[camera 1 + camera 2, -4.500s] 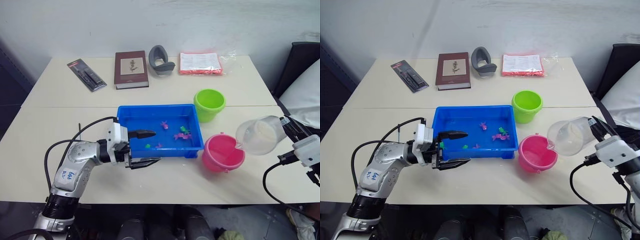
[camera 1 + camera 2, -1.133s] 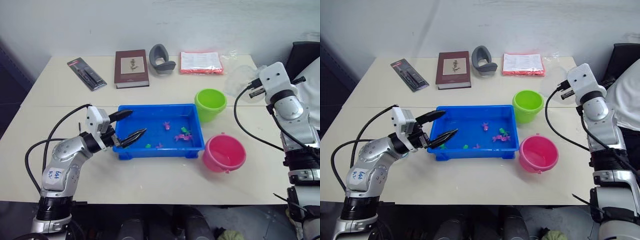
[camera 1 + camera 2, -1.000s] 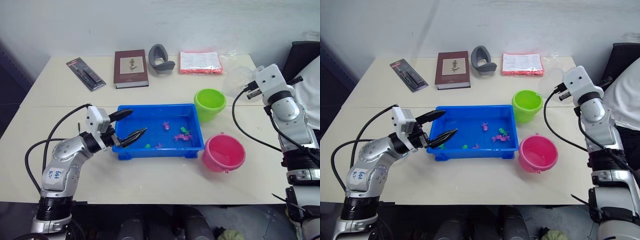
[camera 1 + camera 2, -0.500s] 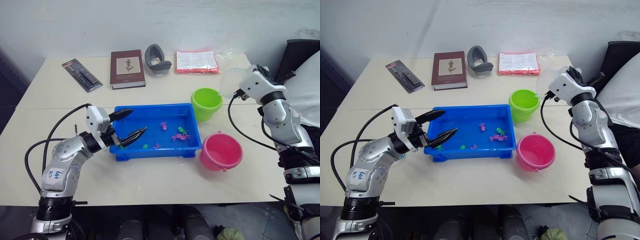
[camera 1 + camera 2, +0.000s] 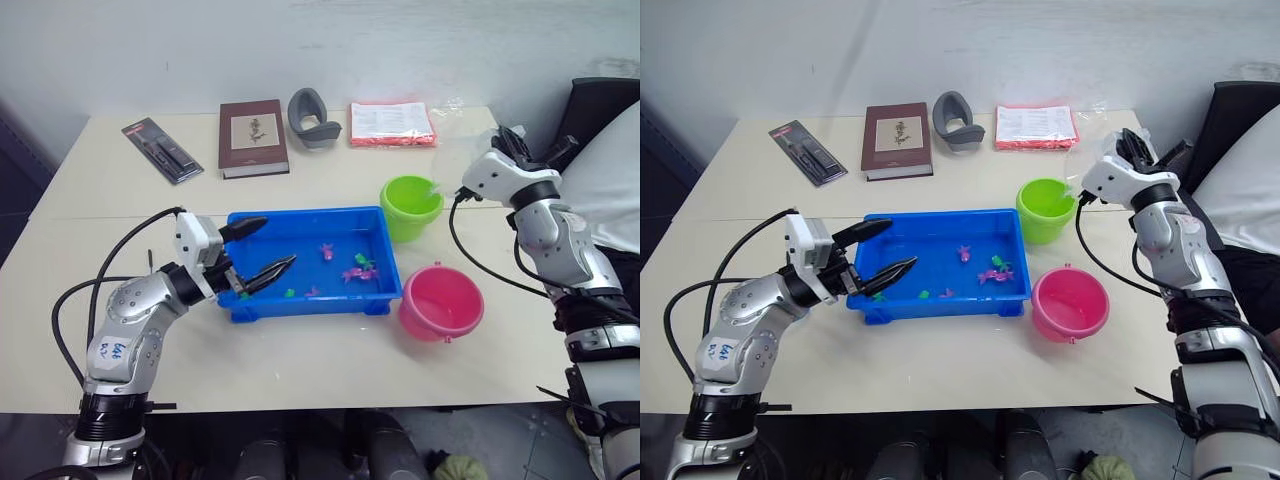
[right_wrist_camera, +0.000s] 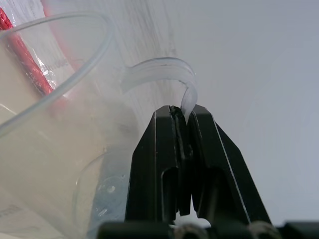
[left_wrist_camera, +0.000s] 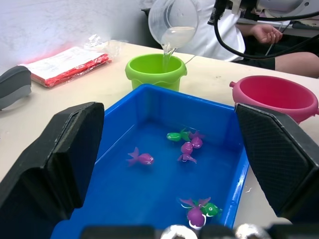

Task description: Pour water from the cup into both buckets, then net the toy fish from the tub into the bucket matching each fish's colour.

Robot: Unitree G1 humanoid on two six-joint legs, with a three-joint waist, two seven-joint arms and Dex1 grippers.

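Above the green bucket (image 7: 156,71), the right gripper (image 6: 182,115) has its two black fingers pinched tight on the handle of the cup (image 7: 173,24), which is tipped spout-down so that a thin stream of water falls into the pail. The grip is on a narrow clear tab, so the cup could swivel or slip if the wrist turns sharply, and the stream would then land on the counter (image 5: 300,360) or in the blue tub (image 5: 311,229) just beside the bucket. Tipping further in haste could also send water over the bucket's rim or empty the cup too fast. The pink bucket (image 5: 441,303) stands near the tub's corner; I cannot tell how much water it holds. The left gripper (image 5: 256,250) hovers wide open and empty over the tub's near end, where the toy fish (image 7: 141,158) lie scattered on the bottom; dropping lower, its fingers could nudge the tub.
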